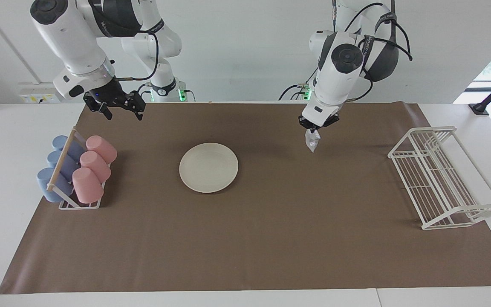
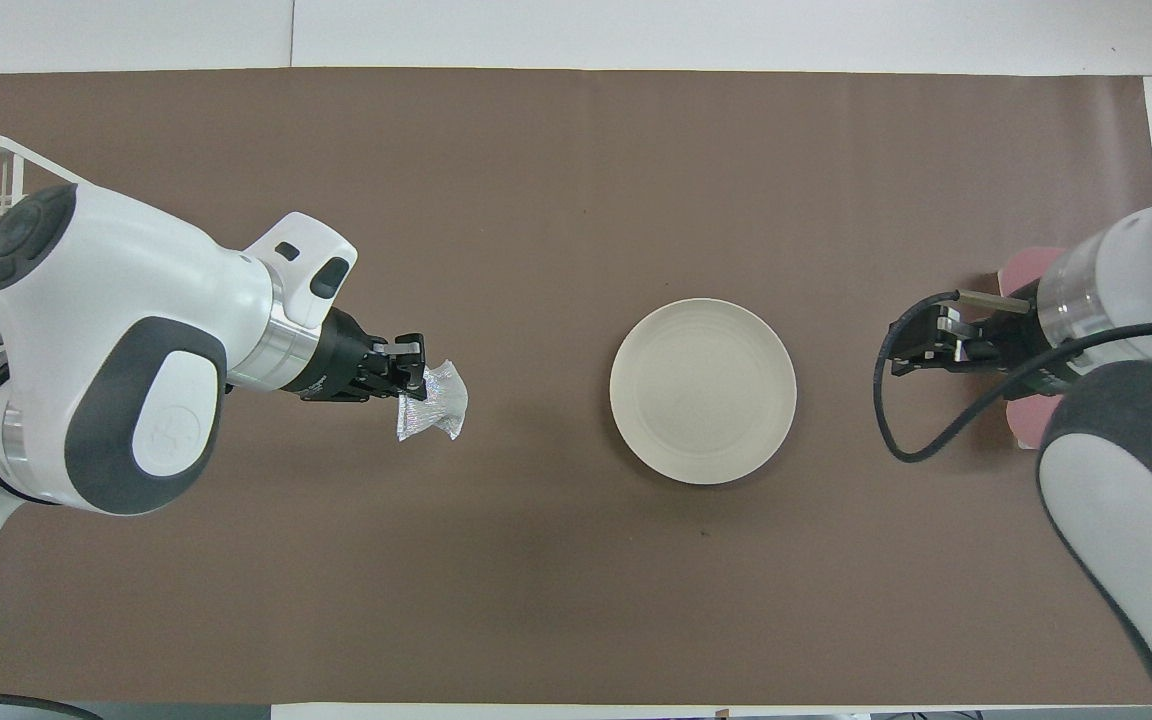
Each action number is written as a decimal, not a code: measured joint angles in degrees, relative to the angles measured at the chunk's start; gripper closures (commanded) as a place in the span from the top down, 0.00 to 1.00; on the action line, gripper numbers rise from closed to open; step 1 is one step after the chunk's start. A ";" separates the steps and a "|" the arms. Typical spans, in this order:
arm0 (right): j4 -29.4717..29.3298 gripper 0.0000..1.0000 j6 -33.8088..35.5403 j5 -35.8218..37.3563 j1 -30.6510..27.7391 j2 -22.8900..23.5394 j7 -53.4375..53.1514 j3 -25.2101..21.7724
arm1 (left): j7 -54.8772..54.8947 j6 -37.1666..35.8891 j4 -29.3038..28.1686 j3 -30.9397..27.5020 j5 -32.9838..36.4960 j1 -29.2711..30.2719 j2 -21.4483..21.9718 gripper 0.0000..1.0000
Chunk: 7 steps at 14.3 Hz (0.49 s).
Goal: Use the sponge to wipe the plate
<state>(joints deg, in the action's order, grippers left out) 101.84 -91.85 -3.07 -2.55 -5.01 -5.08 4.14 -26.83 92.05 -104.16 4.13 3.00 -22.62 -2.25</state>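
Carry step: left hand point(image 1: 312, 131), clamped on sponge point(image 1: 312, 143), hangs beside plate point(image 1: 208, 167); right hand point(image 1: 119, 106) waits, fingers spread, empty. Next: sponge onto plate.

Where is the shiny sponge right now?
The sponge hangs in the left claw, up in the air over the brown mat, between the plate and the white wire rack.

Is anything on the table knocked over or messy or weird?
Nothing is spilled or broken. The plate lies flat on the brown mat. The one odd sight is the sponge: it dangles in the air, pinched in the left gripper, over bare mat. The right gripper hangs open by the cup rack.
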 measured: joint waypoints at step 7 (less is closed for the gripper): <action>-1.62 1.00 -1.77 0.00 -0.24 2.19 3.26 -0.12 | -4.44 -14.76 3.48 0.00 23.83 -4.56 -3.39 0.00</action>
<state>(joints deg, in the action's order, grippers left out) 100.22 -93.62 -3.07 -2.80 -2.82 -1.82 4.02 -31.26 77.29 -100.68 4.13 26.82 -27.18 -5.63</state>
